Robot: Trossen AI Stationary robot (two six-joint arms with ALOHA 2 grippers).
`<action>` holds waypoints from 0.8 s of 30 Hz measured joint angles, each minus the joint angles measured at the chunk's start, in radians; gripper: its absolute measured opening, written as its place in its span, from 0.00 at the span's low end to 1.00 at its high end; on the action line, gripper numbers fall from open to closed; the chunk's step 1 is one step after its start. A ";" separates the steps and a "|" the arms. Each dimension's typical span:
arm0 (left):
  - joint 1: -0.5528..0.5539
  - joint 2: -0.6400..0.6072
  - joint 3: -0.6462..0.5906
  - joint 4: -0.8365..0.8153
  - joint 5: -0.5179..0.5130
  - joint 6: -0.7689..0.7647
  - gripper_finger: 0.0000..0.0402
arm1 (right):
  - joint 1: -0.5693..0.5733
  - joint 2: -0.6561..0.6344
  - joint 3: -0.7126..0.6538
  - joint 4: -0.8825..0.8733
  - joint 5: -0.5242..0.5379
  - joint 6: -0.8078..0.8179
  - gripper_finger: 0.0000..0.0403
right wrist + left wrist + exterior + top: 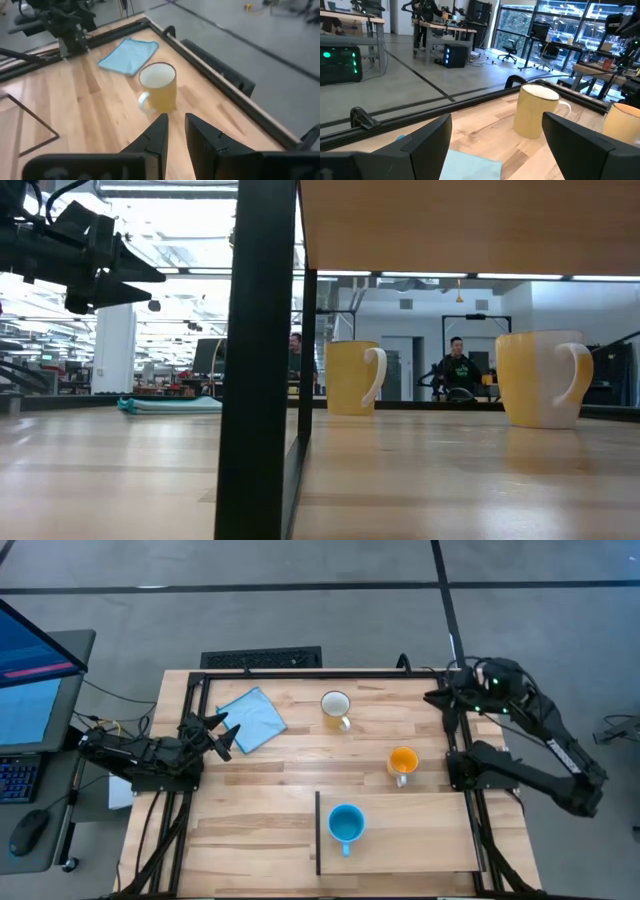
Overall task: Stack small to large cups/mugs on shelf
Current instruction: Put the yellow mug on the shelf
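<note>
Mugs sit well apart from one another. The small light-blue mug [346, 824] stands upright on the shelf [420, 840] — a pale board at the near middle of the table [270, 800] — close to the board's left edge, handle toward the near side. The orange mug [402, 762] stands just beyond the shelf's far edge, on bare tabletop. The yellow mug [335, 706] stands farther back, near the far middle. A blue cloth [252, 719] lies left of it. The left gripper [222, 735] hovers by the cloth's left edge, fingers spread wide. The right gripper [174, 131] sits at the far right corner — fingers a narrow gap apart, holding nothing.
</note>
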 joint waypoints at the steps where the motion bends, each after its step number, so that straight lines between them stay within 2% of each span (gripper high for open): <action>1: 0.000 0.000 0.000 0.000 0.000 0.000 0.75 | 0.004 0.016 0.009 0.001 0.000 0.010 0.21; 8: 0.000 0.000 -0.001 0.006 0.000 -0.002 0.75 | 0.043 0.081 0.022 0.003 -0.004 0.133 0.21; 17: 0.000 0.000 -0.001 0.009 0.000 -0.005 0.75 | 0.041 0.105 0.022 0.003 -0.005 0.137 0.22; 24: 0.000 0.000 -0.001 0.010 0.000 -0.005 0.75 | 0.041 0.104 0.022 0.003 -0.030 0.182 0.31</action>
